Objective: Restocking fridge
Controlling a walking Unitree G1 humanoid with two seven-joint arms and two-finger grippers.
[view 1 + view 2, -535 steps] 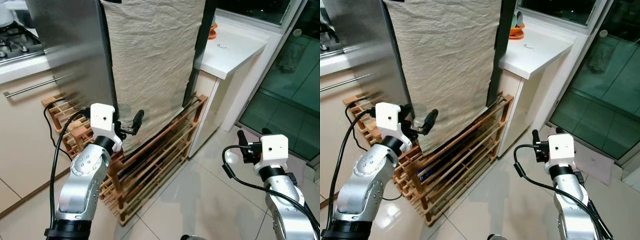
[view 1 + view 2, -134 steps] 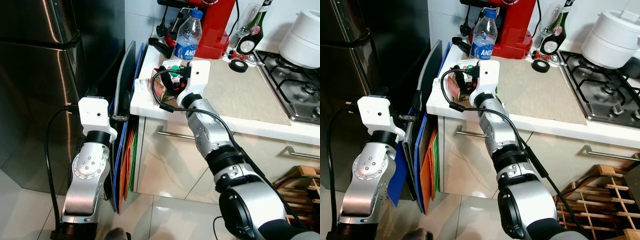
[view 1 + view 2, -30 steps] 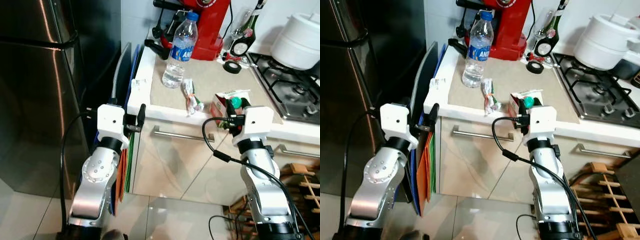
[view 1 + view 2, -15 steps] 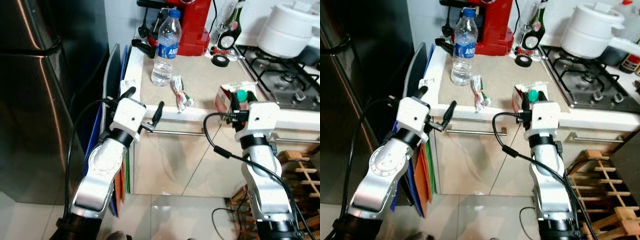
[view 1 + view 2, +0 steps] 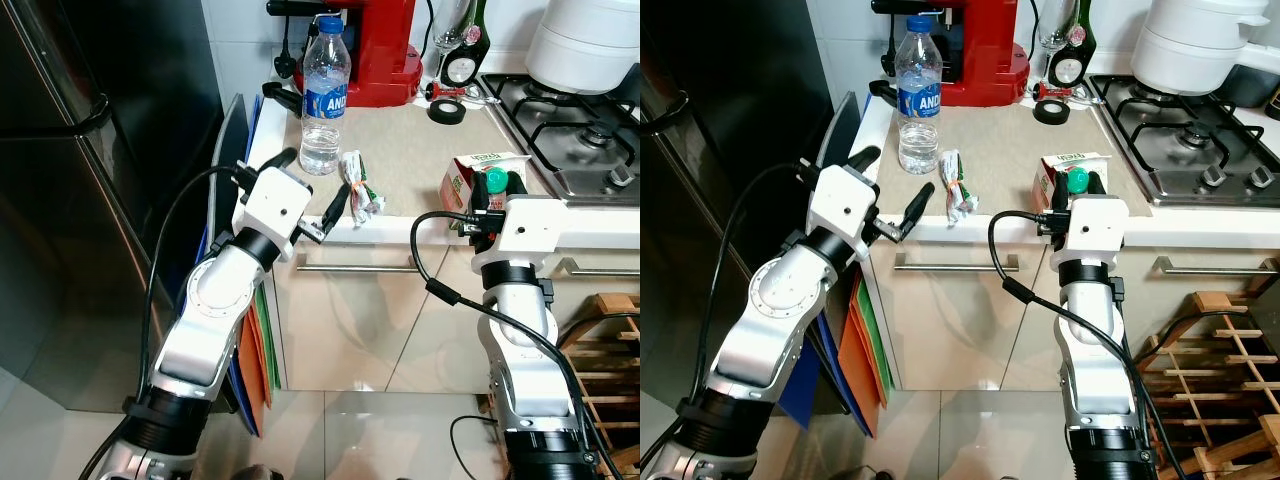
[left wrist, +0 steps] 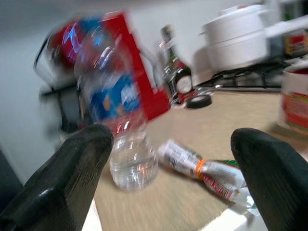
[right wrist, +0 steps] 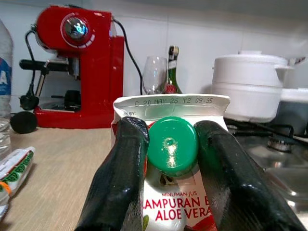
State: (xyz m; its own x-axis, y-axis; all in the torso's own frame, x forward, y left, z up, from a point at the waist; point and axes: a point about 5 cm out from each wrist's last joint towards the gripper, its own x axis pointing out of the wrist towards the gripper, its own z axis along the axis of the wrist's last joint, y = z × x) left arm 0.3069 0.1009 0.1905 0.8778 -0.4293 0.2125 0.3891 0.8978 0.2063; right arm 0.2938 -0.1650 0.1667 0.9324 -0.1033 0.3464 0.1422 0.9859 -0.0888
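Looking down from the head camera, the left eye view has the right gripper (image 5: 485, 203) at the near edge of the counter (image 5: 420, 165), its two black fingers clamped on a green-capped juice carton (image 5: 478, 180) that stands upright on the worktop. The left gripper (image 5: 309, 187) hangs at the counter's near left corner with its fingers spread apart, holding nothing, just near of a water bottle (image 5: 323, 95) and a small foil packet (image 5: 359, 192). Farther back stand a red coffee machine (image 5: 388, 50), a roll of black tape (image 5: 446, 111) and a white pot (image 5: 585, 45) on the hob at the far right. To the left is the dark steel fridge (image 5: 70, 190), its door closed.

From the right eye, coloured boards (image 5: 855, 345) lean in the gap between fridge and cabinet.

Along the left wrist, the two fingers (image 6: 67, 180) stand wide apart, framing the blurred bottle and the packet lying beside it.

Along the right wrist, the fingertips (image 7: 129, 168) press either side of the carton's green cap (image 7: 172, 146), with the coffee machine and pot behind.
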